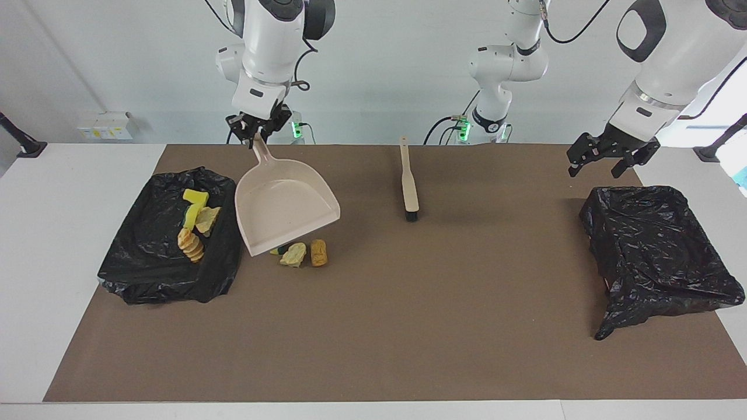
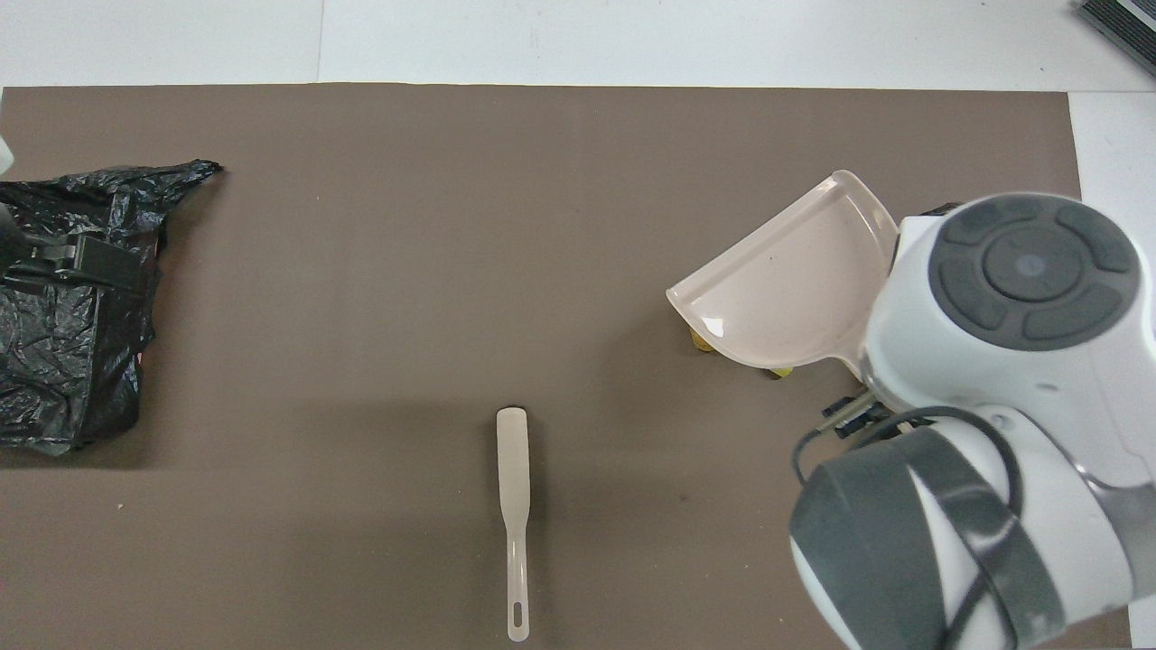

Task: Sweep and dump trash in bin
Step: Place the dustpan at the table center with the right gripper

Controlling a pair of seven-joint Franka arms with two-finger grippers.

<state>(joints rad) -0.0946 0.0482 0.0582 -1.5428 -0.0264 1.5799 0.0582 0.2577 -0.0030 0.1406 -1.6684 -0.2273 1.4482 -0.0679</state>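
Right pincer [image 1: 255, 133] clamps the beige plastic dustpan [image 1: 284, 214] over loose yellow-and-tan trash scraps [image 1: 303, 253]; left pincer [image 1: 607, 156] gapes above the black-bagged bin [image 1: 659, 251], three o'clock.

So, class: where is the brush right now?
The brush lies flat mid-table, untouched, near the robots, between the held dustpan and the empty bin.
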